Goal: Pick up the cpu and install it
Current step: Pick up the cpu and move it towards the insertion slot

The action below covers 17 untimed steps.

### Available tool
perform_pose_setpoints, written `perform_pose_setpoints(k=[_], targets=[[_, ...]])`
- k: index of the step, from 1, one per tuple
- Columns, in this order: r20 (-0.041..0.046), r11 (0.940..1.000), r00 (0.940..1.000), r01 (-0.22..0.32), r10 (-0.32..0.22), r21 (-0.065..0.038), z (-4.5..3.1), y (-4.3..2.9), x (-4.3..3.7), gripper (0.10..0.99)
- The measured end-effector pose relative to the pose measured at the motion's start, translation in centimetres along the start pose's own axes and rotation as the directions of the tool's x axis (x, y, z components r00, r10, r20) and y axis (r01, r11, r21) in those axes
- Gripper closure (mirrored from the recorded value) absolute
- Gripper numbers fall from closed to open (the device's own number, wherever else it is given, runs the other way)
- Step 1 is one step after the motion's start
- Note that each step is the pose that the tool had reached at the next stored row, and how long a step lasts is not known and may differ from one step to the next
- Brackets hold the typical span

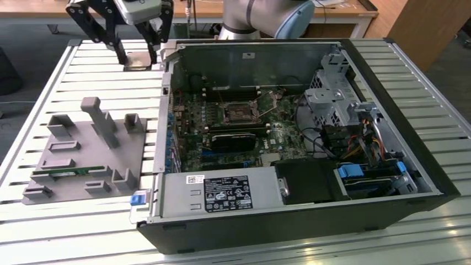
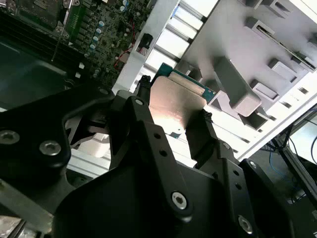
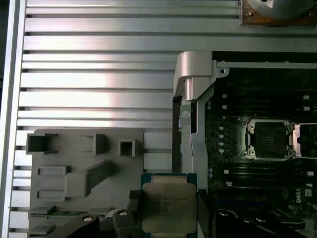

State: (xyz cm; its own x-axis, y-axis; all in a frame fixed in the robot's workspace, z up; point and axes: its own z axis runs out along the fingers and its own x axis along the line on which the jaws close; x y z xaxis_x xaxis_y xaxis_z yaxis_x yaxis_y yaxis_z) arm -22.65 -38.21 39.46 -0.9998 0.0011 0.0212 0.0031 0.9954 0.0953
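The claw (image 1: 136,55) was clenched on the cpu (image 1: 137,61), its black fingers (image 2: 144,119) pressed against two opposite edges of the chip, whose metal top (image 3: 168,206) showed in both wrist views. In the exterior view the cpu hung over the slatted surface (image 1: 88,77), just off the far corner of the open computer case (image 1: 434,182) on the exterior view's left. The motherboard socket (image 1: 241,113) lay open and bare inside the case, and a grey fixture tray (image 1: 81,160) sat on the surface beside it.
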Motion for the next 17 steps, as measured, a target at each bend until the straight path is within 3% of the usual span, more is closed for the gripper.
perform_pose_setpoints(k=[17], targets=[[0.0000, 1.0000, 1.0000, 0.000, 0.000, 0.000, 0.00, 0.22, -0.97, 0.549]])
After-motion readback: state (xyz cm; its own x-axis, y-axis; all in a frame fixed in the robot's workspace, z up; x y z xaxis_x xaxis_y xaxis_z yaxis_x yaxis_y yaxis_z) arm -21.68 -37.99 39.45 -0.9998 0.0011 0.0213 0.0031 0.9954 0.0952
